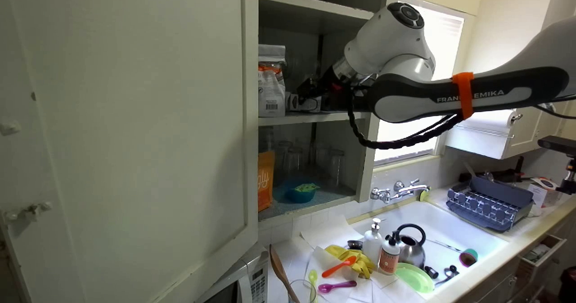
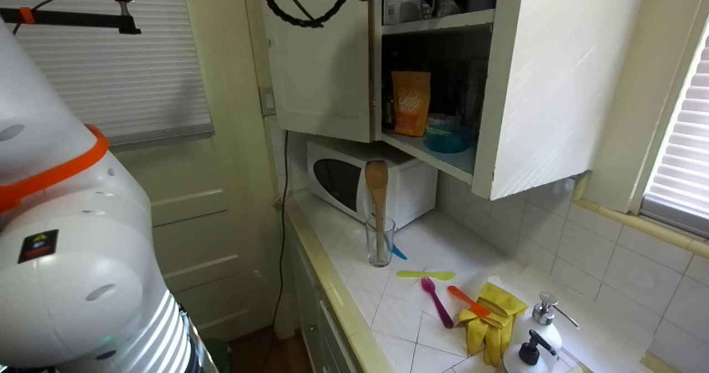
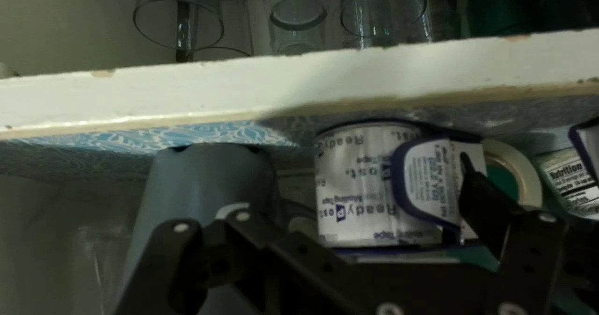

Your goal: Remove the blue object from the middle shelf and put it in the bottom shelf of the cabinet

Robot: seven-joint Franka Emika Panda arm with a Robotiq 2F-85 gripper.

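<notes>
End effector (image 3: 351, 186) at the middle shelf (image 3: 299, 83), fingers spread, with the blue-edged tape roll (image 3: 362, 188) (likely the task's object) resting there, seen between them; contact I cannot tell from here. An off-centre closure could topple the blue-grey cylinder (image 3: 210, 179) just beside. Below, on the bottom shelf (image 1: 315, 209), cramped placing could strike the teal bowl (image 1: 300, 196) or glasses (image 1: 335, 165).

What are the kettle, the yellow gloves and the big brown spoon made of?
Kettle: most likely metal, judging by its shiny, silvery side.
Yellow gloves: perhaps rubber, smooth-looking and lying in soft folds.
Brown spoon: probably wood, from its dull, warm brown colour; the grain is too small to see.
</notes>
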